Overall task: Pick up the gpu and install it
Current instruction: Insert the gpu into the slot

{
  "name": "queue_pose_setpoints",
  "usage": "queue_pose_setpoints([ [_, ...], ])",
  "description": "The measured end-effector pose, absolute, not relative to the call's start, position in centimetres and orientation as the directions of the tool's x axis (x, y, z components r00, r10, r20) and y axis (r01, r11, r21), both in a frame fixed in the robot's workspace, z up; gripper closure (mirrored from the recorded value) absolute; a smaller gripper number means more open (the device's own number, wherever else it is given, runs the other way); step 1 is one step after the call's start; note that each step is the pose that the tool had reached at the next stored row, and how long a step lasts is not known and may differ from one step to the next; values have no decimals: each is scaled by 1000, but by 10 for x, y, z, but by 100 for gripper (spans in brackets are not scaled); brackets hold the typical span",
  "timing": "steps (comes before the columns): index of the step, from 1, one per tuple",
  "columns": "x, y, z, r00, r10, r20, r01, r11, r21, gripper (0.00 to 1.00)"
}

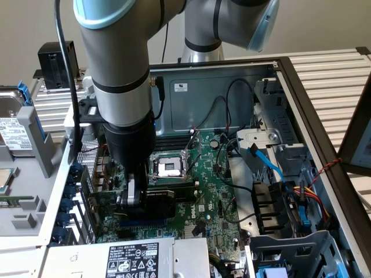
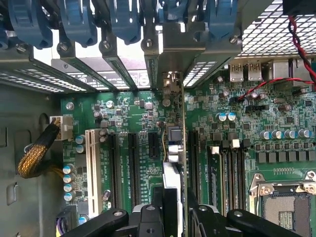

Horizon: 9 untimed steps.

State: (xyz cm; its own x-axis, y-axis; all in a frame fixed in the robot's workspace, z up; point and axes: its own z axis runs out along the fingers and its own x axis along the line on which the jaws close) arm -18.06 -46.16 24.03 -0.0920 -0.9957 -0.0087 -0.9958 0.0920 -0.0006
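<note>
Black fingers (image 2: 149, 221), partway closed, pinch the small green, black-shrouded gpu card (image 2: 174, 148) edge-down over the large green mobo (image 2: 128, 116) (silver bracket (image 2: 171, 83) facing rear) for slot alignment.

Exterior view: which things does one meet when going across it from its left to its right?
The hard drive → gpu held in the gripper → blue cable → red and yellow wires.
</note>
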Motion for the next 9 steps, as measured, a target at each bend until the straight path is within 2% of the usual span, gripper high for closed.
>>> queue_pose_setpoints([
  [9, -180, -463, 242, -92, -996, -9, -996, 92, -1, 72],
])
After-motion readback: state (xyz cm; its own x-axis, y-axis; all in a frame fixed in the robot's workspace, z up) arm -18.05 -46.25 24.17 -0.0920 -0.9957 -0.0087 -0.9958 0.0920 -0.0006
